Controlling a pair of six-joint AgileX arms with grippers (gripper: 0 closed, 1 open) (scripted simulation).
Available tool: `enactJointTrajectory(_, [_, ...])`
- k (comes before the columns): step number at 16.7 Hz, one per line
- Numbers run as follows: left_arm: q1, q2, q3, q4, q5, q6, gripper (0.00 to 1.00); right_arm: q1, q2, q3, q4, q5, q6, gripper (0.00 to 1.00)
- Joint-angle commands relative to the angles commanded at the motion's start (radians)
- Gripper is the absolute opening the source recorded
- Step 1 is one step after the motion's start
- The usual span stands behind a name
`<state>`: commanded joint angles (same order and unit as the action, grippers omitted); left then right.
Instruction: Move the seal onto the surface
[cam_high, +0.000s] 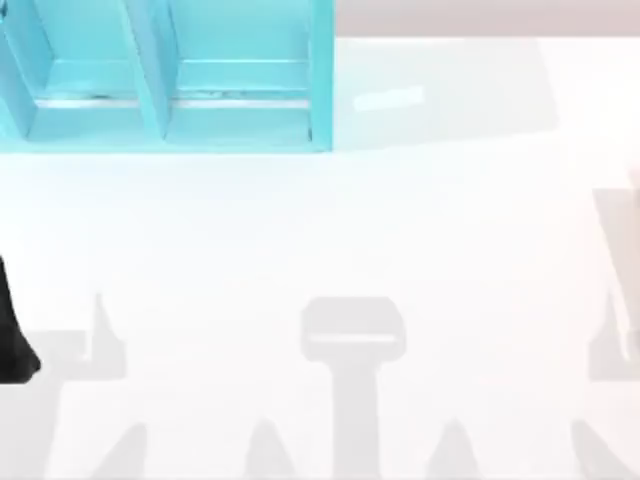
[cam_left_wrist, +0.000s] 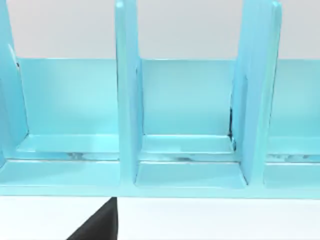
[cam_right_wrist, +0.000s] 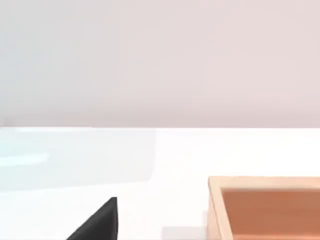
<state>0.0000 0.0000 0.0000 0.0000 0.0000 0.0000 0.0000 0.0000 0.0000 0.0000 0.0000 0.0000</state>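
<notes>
The seal is out of view. The surface (cam_high: 320, 230) is the broad white tabletop, which also appears below the shelf in the left wrist view (cam_left_wrist: 215, 220) and in the right wrist view (cam_right_wrist: 165, 160). My left arm (cam_high: 14, 335) is a black shape at the table's left edge, about mid-depth. A black tip of my left gripper (cam_left_wrist: 97, 225) sits low in the left wrist view, facing the shelf's compartments. A black tip of my right gripper (cam_right_wrist: 97, 222) hangs over bare tabletop in the right wrist view.
A turquoise shelf unit (cam_high: 165, 80) with upright dividers (cam_left_wrist: 127, 100) stands at the back left; the compartments in sight hold nothing. An open wooden box (cam_right_wrist: 265, 205) sits on the table near my right gripper. Grey arm shadows lie along the front.
</notes>
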Motion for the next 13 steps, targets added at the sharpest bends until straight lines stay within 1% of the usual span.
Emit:
enactJointTrajectory(3, [0.000, 0.000, 0.000, 0.000, 0.000, 0.000, 1.00, -0.005, 0.011, 0.011, -0.011, 0.000, -0.004, 1.00])
enactJointTrajectory(6, [0.000, 0.000, 0.000, 0.000, 0.000, 0.000, 1.00, -0.042, 0.106, 0.105, -0.096, 0.001, -0.041, 1.00])
enactJointTrajectory(9, [0.000, 0.000, 0.000, 0.000, 0.000, 0.000, 1.00, -0.105, 0.297, 0.273, -0.244, 0.000, -0.104, 1.00])
enactJointTrajectory(13, [0.000, 0.000, 0.000, 0.000, 0.000, 0.000, 1.00, -0.212, 0.681, 0.548, -0.502, -0.002, -0.209, 1.00])
